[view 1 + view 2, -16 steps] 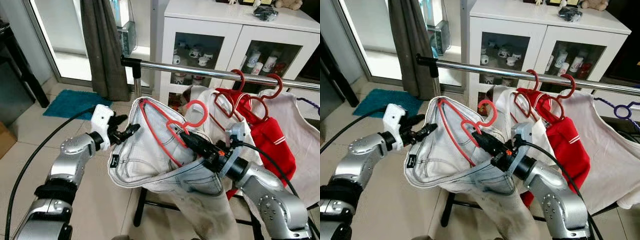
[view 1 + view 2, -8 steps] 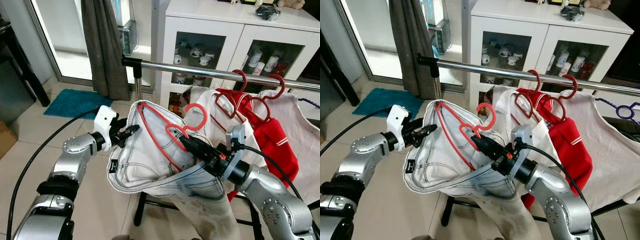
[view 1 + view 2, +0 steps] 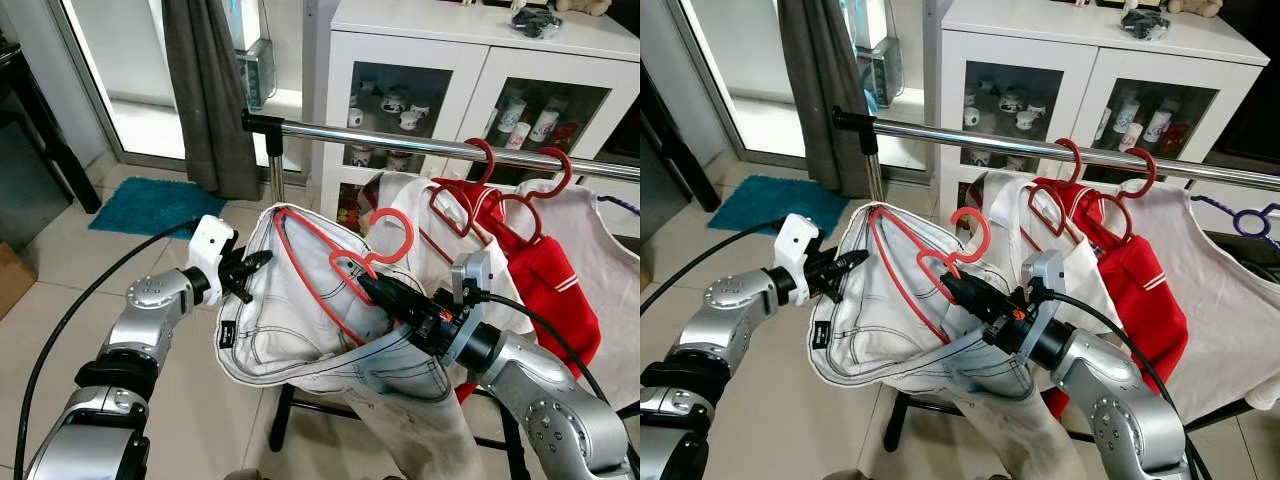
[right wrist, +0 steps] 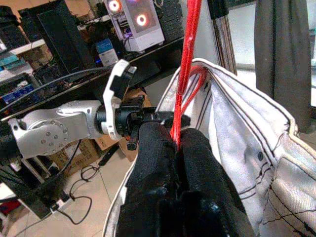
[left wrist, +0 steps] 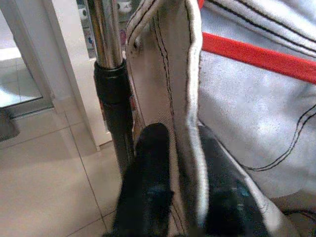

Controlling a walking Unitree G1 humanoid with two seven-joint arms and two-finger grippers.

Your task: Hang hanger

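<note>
A red hanger point(image 3: 312, 270) sits inside the waist of pale jeans point(image 3: 290, 335), its hook point(image 3: 396, 232) pointing up, below the metal rail point(image 3: 400, 143). My right gripper point(image 3: 370, 287) is shut on the hanger's neck, seen close in the right wrist view with the red hanger point(image 4: 190, 59) running between the fingers point(image 4: 153, 148). My left gripper point(image 3: 257, 264) is shut on the jeans' waistband point(image 5: 192, 98) at the left side, one finger point(image 5: 148, 163) on each face of the cloth. The jeans' legs hang down between my arms.
Two red hangers point(image 3: 480, 180) with a red garment point(image 3: 550, 290) and white garments hang on the rail's right part. The rail's post point(image 5: 106, 49) stands close to my left gripper. A white glass-door cabinet point(image 3: 450, 80) is behind, a dark curtain point(image 3: 205, 90) and teal mat point(image 3: 150, 205) to the left.
Both grippers keep their holds. The hanger with the jeans has sunk slightly relative to the rail; otherwise nothing has moved much.
</note>
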